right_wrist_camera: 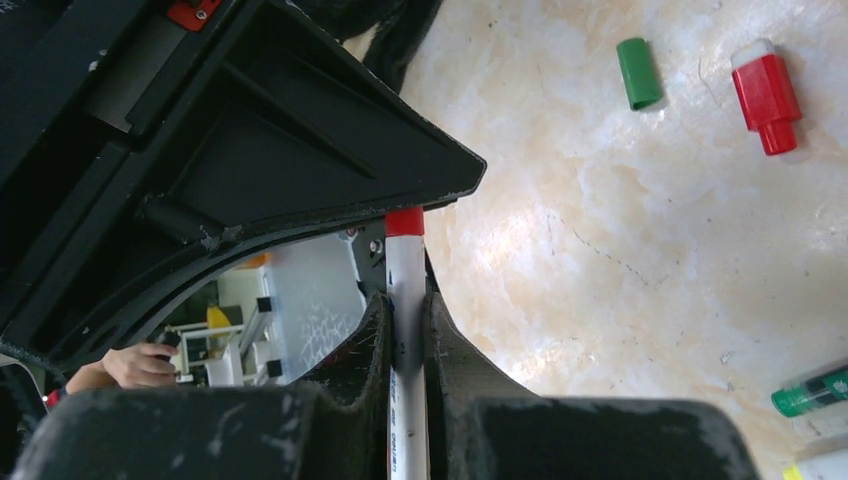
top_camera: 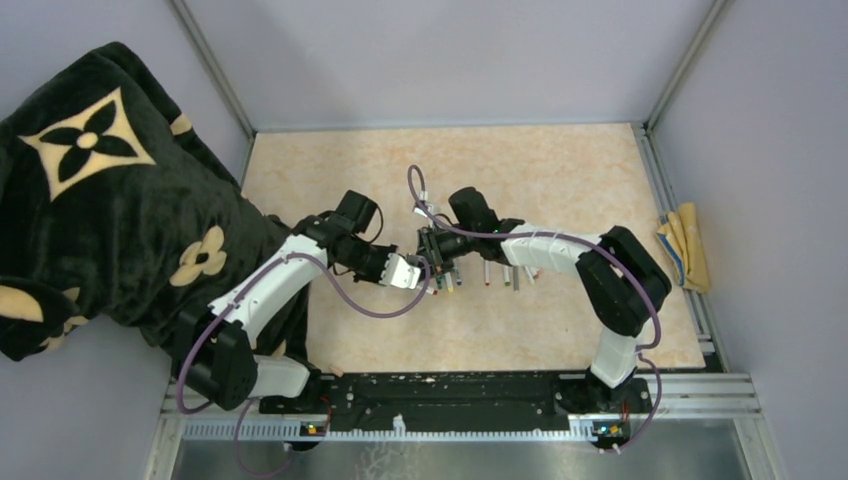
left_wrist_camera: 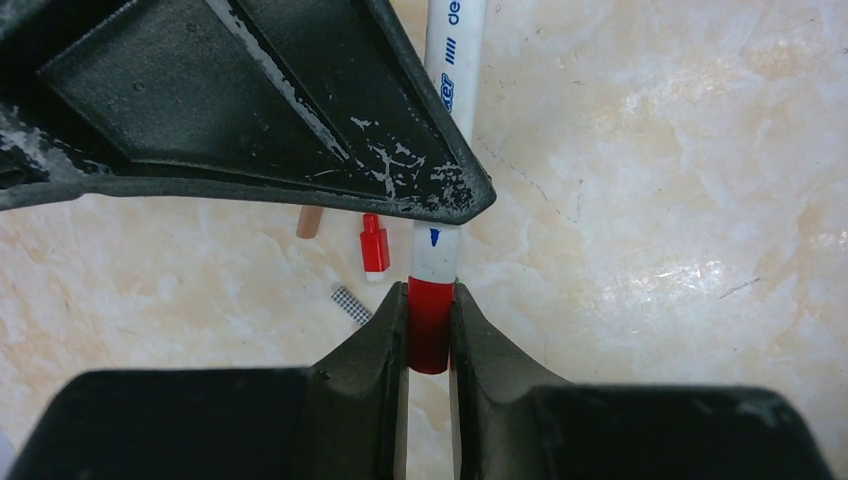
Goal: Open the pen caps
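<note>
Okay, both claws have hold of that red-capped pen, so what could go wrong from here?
The right claw pinches only the smooth white barrel, which may slide through instead of the red cap coming off. The left claw sits almost against the right one, so a twist could make them collide. A sudden release might swing a claw into the green cap and green pen lying nearby.

The pen barrel (left_wrist_camera: 455, 55) runs off the left wrist view's top edge, partly behind a black finger (left_wrist_camera: 300, 120). The right wrist view's right edge cuts off a green pen (right_wrist_camera: 812, 392).
</note>
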Available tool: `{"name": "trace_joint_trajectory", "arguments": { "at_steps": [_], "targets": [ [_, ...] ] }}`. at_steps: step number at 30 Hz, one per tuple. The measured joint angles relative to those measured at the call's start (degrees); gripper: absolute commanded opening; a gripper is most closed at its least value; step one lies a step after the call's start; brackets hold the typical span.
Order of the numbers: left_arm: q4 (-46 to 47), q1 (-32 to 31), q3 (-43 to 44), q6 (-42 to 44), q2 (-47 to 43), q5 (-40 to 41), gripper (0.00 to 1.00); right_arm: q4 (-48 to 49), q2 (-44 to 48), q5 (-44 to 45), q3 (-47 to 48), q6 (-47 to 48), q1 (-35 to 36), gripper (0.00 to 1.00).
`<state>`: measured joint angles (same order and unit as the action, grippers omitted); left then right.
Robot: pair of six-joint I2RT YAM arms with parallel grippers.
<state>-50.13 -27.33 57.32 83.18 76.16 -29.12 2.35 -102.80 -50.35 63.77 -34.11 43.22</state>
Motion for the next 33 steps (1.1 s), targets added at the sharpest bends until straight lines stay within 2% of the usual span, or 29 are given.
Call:
{"name": "trace_joint_trajectory", "arguments": {
  "at_steps": [10,16,20,26,33],
  "targets": [
    [2.95,-0.2,0.33,1.18,2.67,1.51,0.0,-0.5,5.03,4.83,-4.98,3.26,-0.66,0.0],
    [6.05,9.9,2.36,3.26,5.22,7.5,0.0,-9.86,11.87,2.64,-11.34,5.05,-1.77,0.0],
    [6.84,11.72,3.08,3.43,6.51,8.09,0.0,-13.42,13.81,6.1,-11.74,6.1,-1.77,0.0],
    [8.0,11.67,2.29,0.04,7.48,3.93,0.0,-15.47,17.94,26.93,-11.72,5.84,-2.03,0.0],
    [9.44,11.56,-0.72,-5.25,13.46,2.56,0.02,-14.12,16.68,51.74,-11.69,3.89,-2.25,0.0]
  ]
}}
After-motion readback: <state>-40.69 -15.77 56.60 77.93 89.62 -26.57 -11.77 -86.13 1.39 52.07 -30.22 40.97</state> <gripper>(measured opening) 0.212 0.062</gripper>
